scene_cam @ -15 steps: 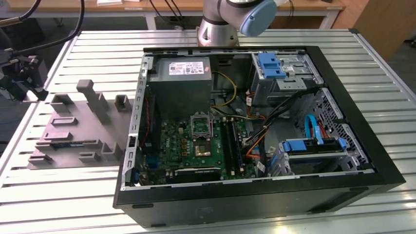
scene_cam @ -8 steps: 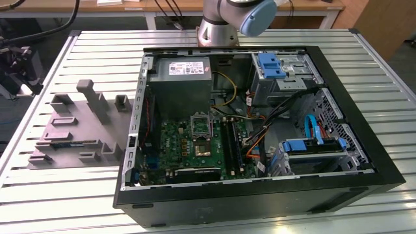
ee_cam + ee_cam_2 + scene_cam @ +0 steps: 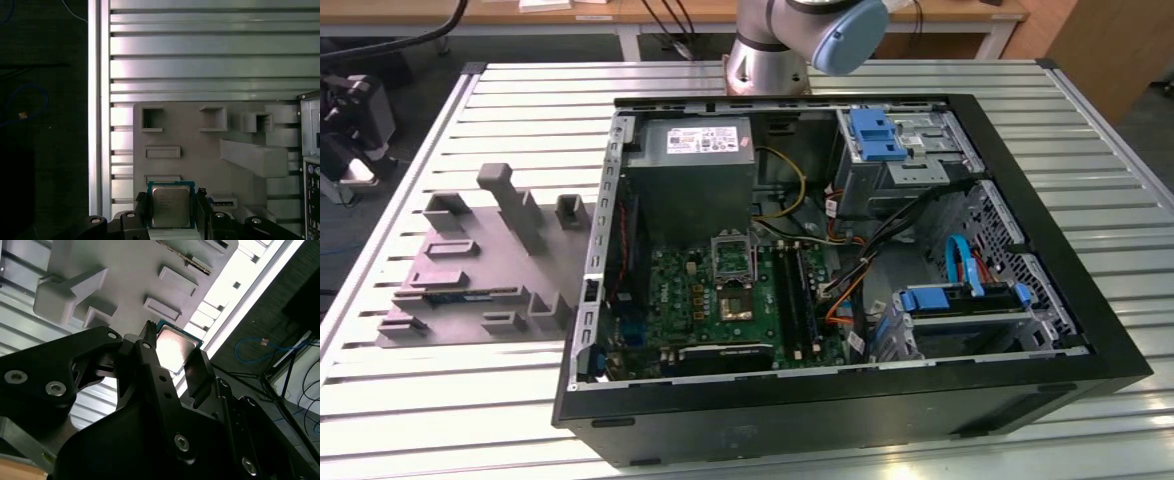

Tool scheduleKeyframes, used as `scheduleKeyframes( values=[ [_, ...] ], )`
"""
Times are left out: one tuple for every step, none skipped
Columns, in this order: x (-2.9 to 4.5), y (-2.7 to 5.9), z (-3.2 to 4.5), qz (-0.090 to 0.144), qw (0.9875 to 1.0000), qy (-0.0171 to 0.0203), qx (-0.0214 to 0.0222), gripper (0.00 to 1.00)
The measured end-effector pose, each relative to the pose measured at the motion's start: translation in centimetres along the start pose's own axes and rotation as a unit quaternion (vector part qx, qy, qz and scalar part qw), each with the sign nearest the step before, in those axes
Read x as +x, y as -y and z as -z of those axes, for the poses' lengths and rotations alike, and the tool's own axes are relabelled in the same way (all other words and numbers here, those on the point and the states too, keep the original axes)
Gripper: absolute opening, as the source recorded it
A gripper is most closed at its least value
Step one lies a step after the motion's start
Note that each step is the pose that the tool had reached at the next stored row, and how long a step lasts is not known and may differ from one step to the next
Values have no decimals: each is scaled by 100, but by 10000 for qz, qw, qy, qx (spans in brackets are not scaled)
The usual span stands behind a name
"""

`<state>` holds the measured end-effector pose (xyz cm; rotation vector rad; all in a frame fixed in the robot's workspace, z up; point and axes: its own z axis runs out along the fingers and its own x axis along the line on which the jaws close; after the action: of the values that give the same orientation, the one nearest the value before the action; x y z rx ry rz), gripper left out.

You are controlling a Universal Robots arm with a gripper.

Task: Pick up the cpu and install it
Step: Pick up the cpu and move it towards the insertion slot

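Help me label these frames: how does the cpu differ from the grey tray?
The cpu is small, flat, silvery with a greenish rim; the grey tray is far larger, matte, with raised blocks and recesses. The cpu is held in the gripper; the tray lies on the slatted table. Both are greyish.

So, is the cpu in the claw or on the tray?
In the claw: both wrist views show its fingers gripping the cpu, off the tray.

One open PC case (image 3: 787, 420), one grey power supply box (image 3: 694, 170) and two blue drive brackets (image 3: 877, 135) inside the PC case, one grey moulded parts tray (image 3: 467, 270) beside the PC case, one robot arm (image 3: 801, 35) beyond it, one gripper (image 3: 171, 214), one cpu (image 3: 171, 204).
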<state>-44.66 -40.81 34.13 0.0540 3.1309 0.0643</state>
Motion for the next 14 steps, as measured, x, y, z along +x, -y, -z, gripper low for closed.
scheduleKeyframes(
  values=[
    [0, -1, 20, 0, 10000, 0, 0, 47],
    [0, -1, 40, 0, 10000, 0, 0, 47],
    [0, -2, 60, 0, 10000, 1, 0, 47],
    [-1, -3, 81, 0, 10000, 1, 0, 47],
    [-1, -4, 100, 0, 10000, 1, 0, 47],
    [-1, -5, 118, 0, 10000, 2, 0, 47],
    [-1, -5, 135, 0, 10000, 2, 0, 47],
    [-1, -6, 154, 0, 10000, 2, 0, 47],
    [-2, -7, 173, 0, 10000, 2, 0, 47],
    [-2, -7, 189, 0, 10000, 3, 0, 47],
    [-1, -7, 194, 1, 10000, 5, 0, 47],
    [-2, -8, 193, 1, 10000, 7, -1, 47],
    [-2, -8, 193, 1, 10000, 7, -1, 47],
    [-1, -8, 195, 0, 10000, 6, 0, 47]
  ],
)
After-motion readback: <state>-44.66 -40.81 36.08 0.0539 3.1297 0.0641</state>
